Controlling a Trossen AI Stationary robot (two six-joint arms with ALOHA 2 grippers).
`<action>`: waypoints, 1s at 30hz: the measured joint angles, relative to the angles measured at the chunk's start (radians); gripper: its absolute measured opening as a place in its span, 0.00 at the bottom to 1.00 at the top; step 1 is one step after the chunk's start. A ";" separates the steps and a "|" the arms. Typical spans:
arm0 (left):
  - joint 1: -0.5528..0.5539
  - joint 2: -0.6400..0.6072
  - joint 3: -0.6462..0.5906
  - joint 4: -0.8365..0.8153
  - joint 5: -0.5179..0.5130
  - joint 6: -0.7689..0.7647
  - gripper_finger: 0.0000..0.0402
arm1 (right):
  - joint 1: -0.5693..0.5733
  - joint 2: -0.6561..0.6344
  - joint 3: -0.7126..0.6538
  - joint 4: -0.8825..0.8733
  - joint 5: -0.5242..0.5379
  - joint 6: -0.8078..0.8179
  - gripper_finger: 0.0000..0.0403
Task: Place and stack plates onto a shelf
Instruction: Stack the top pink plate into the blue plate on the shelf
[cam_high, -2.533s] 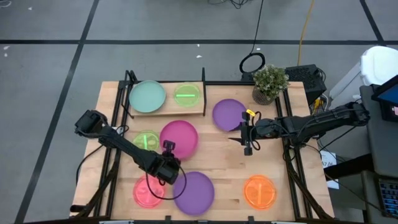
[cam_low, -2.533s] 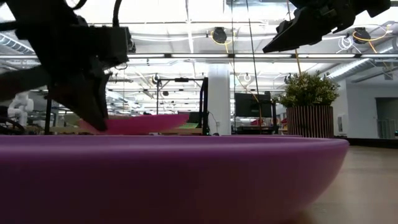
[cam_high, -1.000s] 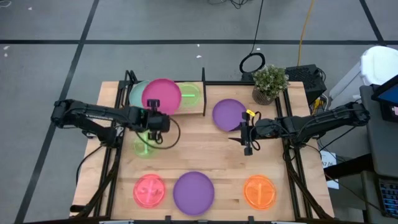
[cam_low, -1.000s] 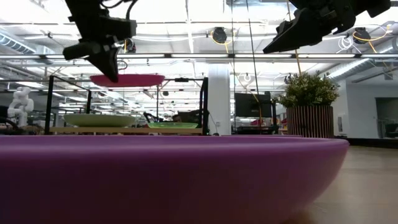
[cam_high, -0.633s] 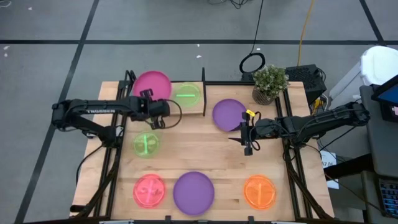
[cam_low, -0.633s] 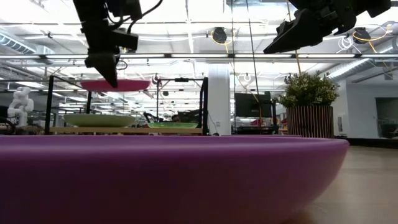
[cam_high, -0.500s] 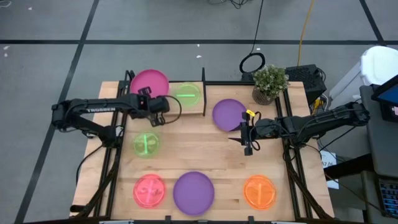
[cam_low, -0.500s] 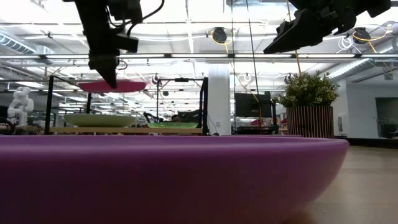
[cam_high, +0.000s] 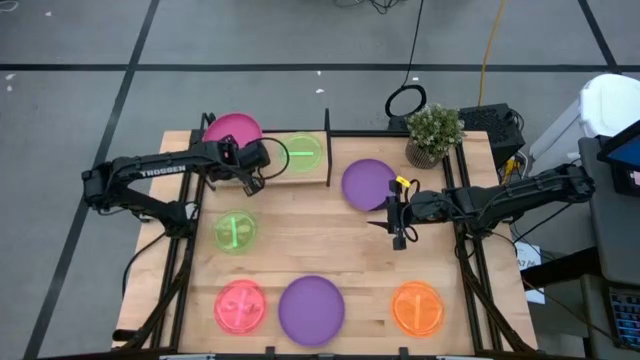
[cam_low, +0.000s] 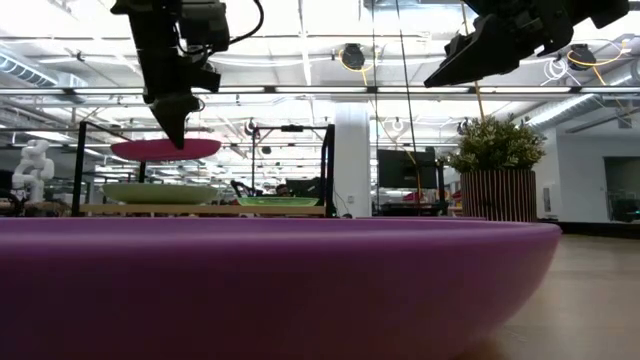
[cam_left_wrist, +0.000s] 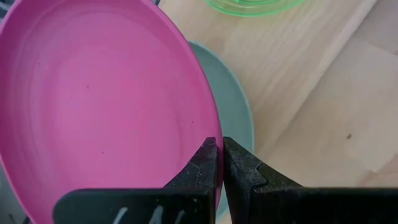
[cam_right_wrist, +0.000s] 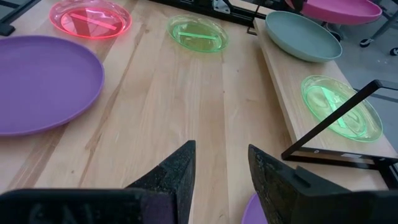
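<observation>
where hidden overhead, mint plate (cam_left_wrist: 233, 106) beneath

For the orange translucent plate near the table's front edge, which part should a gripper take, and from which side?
Probably its raised rim: the orange translucent plate lies flat and alone on the wooden table, so one finger goes inside, one outside. The right gripper, open nearby, could come from above.

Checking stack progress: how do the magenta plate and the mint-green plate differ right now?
The magenta plate hangs in the air, pinched at its rim by the left gripper; the mint-green plate rests on the shelf below it, untouched. Magenta is opaque pink, mint pale green. Both are large, round and level.
</observation>
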 joint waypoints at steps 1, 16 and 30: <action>0.005 0.004 0.000 0.003 0.006 -0.011 0.03 | 0.000 0.000 0.000 0.000 0.000 0.000 0.32; 0.010 0.114 -0.001 0.011 0.035 -0.057 0.03 | 0.000 0.000 0.000 0.004 0.000 0.004 0.32; 0.010 0.125 -0.001 0.028 0.016 -0.130 0.08 | 0.000 0.000 0.000 0.000 0.000 0.001 0.32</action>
